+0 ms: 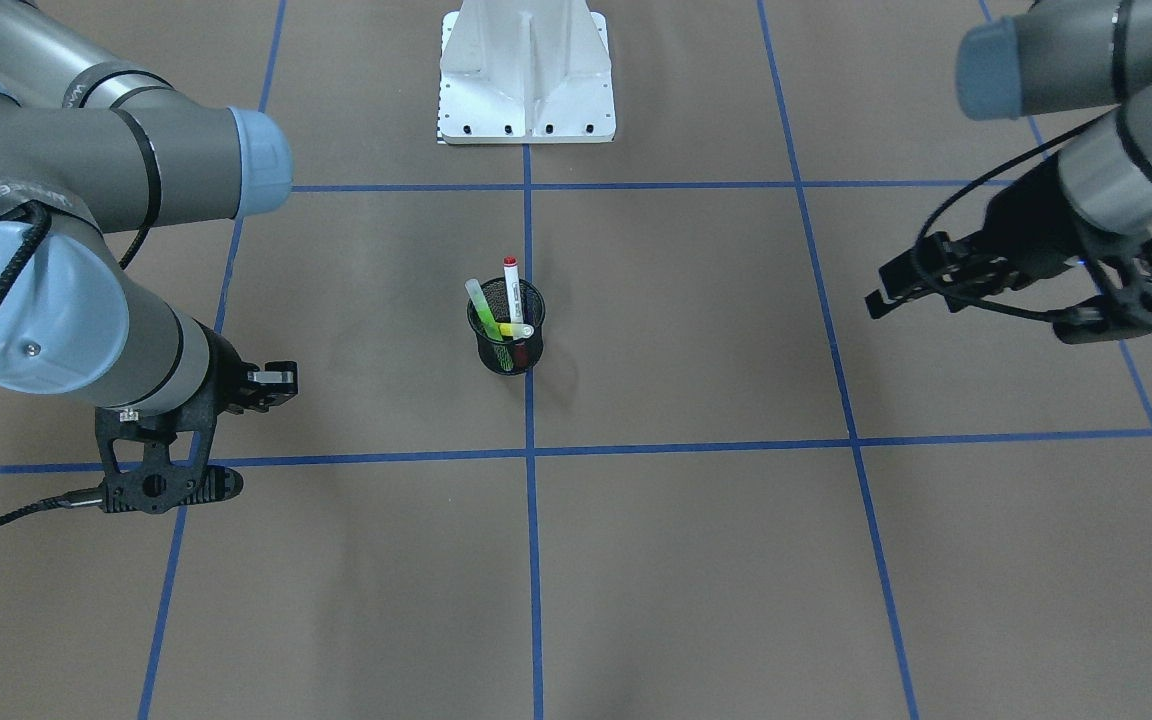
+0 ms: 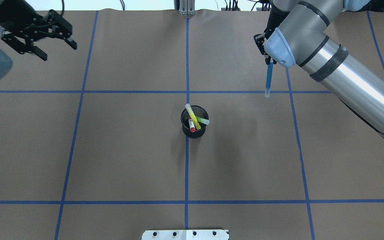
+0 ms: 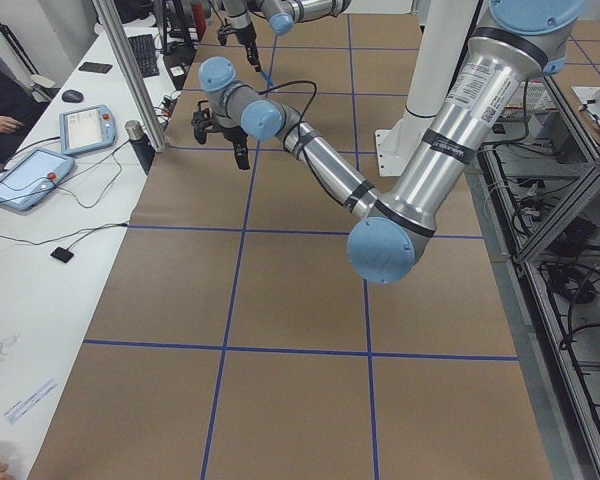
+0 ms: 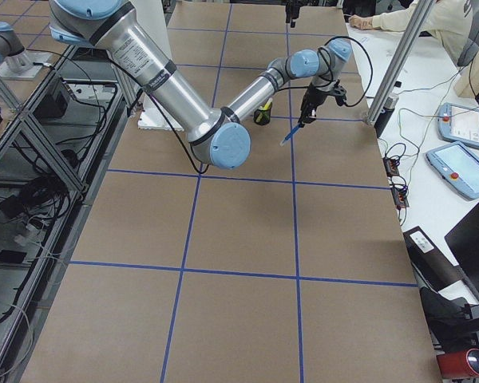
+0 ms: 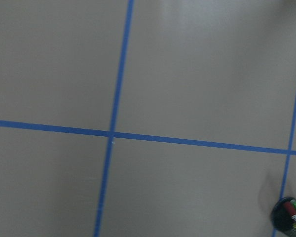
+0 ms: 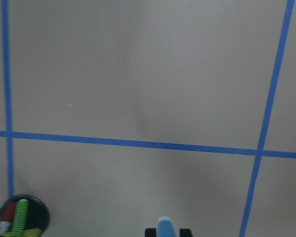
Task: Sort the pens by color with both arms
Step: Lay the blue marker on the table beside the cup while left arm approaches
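Fingers of the right arm (image 6: 151,232) pinch the blue pen (image 2: 269,78), which hangs tip down above the counter (image 2: 128,160), well apart from the black cup (image 2: 194,134). Yellow pen (image 2: 192,116), green pen (image 2: 202,120) and red-capped pen (image 2: 192,127) stand in this cup. Fingers of the left arm (image 2: 38,53) are spread wide.

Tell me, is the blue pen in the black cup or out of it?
Out. The right gripper holds the blue pen, well apart from the cup, where three other pens stand.
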Robot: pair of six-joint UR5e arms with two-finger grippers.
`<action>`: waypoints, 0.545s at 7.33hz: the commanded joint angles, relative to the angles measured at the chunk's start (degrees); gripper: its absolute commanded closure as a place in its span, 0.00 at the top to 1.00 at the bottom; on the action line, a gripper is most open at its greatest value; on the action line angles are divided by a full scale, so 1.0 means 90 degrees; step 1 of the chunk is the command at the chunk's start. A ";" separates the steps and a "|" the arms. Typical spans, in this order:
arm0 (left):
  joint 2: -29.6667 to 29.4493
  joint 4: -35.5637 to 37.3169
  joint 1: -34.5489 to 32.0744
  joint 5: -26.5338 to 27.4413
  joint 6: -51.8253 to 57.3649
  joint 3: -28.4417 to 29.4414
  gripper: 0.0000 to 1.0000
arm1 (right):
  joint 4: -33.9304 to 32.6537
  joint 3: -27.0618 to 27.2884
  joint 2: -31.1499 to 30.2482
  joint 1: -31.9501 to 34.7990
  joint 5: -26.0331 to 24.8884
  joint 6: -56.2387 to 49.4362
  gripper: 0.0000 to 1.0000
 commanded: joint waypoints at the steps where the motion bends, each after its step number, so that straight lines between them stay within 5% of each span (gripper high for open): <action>1: -0.1213 0.0015 0.0907 0.0679 -0.1735 0.0488 1.00 | 0.0364 -0.0481 0.0015 -0.0086 0.0183 0.0083 0.18; 4: -0.2391 0.0005 0.1622 0.1220 -0.2503 0.1555 1.00 | 0.1479 -0.1936 0.0872 -0.0213 0.0409 0.0748 0.18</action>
